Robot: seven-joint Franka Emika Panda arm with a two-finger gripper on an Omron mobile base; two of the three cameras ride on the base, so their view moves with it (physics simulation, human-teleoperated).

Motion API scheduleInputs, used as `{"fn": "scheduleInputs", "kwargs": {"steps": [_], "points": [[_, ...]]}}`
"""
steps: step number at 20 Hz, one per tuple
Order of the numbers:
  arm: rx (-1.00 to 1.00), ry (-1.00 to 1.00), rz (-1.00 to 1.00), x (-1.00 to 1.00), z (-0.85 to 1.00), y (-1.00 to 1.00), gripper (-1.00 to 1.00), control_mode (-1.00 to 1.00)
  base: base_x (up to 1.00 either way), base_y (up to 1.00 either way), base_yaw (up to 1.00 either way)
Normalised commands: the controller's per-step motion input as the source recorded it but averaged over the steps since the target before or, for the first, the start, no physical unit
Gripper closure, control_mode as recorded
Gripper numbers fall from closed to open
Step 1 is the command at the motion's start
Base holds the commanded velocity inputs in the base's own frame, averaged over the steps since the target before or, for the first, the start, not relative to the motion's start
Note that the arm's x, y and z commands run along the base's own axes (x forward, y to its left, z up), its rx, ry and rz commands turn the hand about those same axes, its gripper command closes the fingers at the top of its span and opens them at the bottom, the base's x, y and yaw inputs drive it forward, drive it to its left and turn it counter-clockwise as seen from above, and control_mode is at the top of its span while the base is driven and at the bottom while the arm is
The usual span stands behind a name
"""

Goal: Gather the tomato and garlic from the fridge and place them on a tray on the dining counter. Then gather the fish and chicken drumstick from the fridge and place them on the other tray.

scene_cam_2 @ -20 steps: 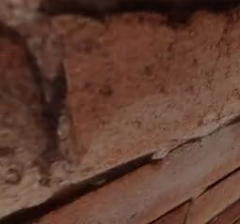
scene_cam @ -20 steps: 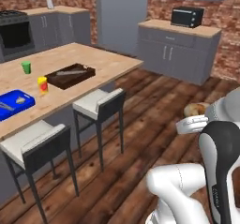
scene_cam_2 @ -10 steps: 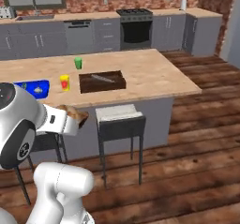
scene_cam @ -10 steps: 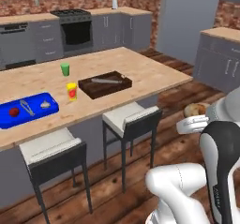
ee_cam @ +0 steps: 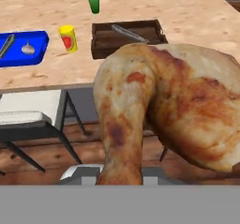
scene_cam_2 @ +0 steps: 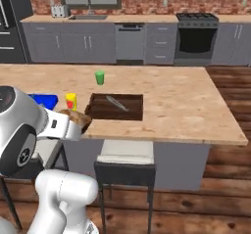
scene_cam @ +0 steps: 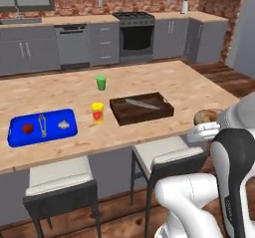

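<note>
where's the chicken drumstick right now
The chicken drumstick is held at the tool, short of the counter edge, above the stool in the left base view, nearest the brown tray with the fish.

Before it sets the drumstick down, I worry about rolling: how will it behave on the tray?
The drumstick looks rounded and bulbous, so it may rock. Its bent shape probably stops a full roll, and the brown tray has a raised rim.

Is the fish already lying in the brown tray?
Yes, the fish lies lengthwise inside the brown tray on the counter.
</note>
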Motion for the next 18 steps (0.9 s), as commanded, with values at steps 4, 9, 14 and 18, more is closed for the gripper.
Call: {"fn": "scheduleInputs", "kwargs": {"steps": [4,9,14,18], "points": [[0.0,0.0,0.0,0.0,0.0,0.0,1.0,1.0,0.5,-0.69,0.31],[0.0,0.0,0.0,0.0,0.0,0.0,1.0,1.0,0.52,-0.19,0.3],[0.0,0.0,0.0,0.0,0.0,0.0,1.0,1.0,0.45,0.0,0.19],[0.0,0.0,0.0,0.0,0.0,0.0,1.0,1.0,0.82,0.0,0.03]]}}
